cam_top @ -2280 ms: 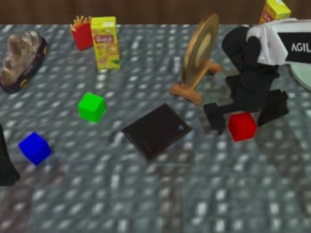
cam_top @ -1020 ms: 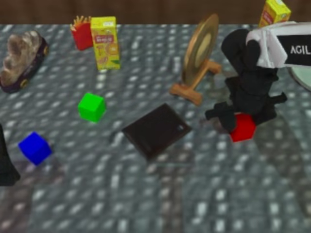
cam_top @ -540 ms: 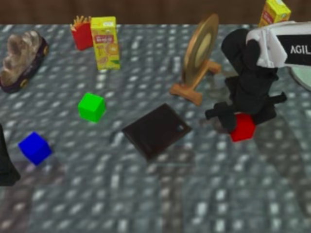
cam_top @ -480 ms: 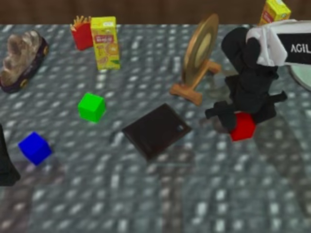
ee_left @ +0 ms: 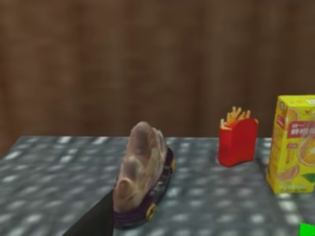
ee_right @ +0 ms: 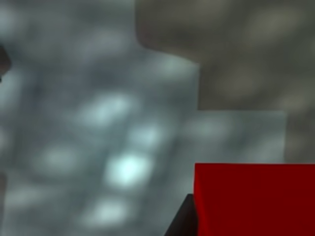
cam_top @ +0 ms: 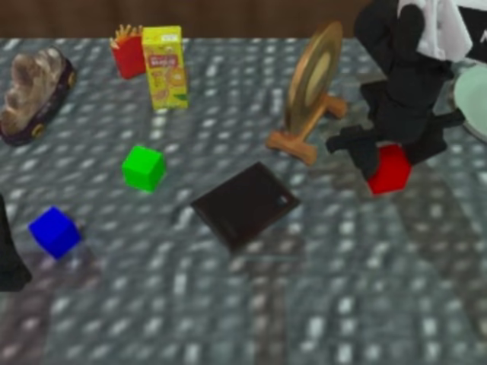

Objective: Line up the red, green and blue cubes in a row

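Observation:
The red cube (cam_top: 389,169) hangs above the table at the right, held by my right gripper (cam_top: 392,152), which is shut on it. In the right wrist view the red cube (ee_right: 255,199) fills the corner with one dark finger (ee_right: 182,221) against its side. The green cube (cam_top: 143,167) rests left of centre on the table, and a sliver of the green cube (ee_left: 307,229) shows in the left wrist view. The blue cube (cam_top: 55,231) sits near the left edge. My left arm (cam_top: 9,258) is parked at the far left edge.
A dark flat case (cam_top: 245,204) lies mid-table. A brass mirror on a wooden stand (cam_top: 308,91) stands beside the right arm. Red fries carton (cam_top: 128,50), yellow juice box (cam_top: 164,67) and bread on a dark tray (cam_top: 32,91) line the back left. A pale plate rim (cam_top: 472,106) is at right.
My right gripper closed around the red cube, then rose with it and shifted toward the back right. The green and blue cubes and the left arm stayed put.

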Available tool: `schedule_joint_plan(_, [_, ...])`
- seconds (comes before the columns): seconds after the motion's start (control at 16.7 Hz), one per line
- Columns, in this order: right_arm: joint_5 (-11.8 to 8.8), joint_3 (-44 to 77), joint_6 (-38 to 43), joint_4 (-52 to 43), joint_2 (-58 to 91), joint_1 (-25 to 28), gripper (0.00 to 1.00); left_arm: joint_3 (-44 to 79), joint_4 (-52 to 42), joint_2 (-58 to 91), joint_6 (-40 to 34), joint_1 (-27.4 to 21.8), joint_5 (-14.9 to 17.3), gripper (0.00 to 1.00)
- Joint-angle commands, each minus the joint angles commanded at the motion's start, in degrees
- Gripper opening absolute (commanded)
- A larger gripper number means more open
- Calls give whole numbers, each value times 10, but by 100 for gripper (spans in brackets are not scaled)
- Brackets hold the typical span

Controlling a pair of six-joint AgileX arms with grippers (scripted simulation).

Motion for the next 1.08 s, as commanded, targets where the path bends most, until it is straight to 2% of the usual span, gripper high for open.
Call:
schedule_joint_plan(0.24, [0,0,2,1,3,-2,0,0,0,0,0,0,0,100])
schedule_joint_plan(0.42, [1,28,41,-14,19,31,0,0,0,0,0,0,0,100])
schedule_joint_plan(0.6, [4,81,131,-43,46,97,0,0,0,0,0,0,0,100])
schedule_joint_plan(0.9, [8,180,345,-101,97,234,0,0,0,0,0,0,0,100])
schedule_joint_plan(1.08, [11,228,437,-125,115,302,0,0,0,0,0,0,0,100])
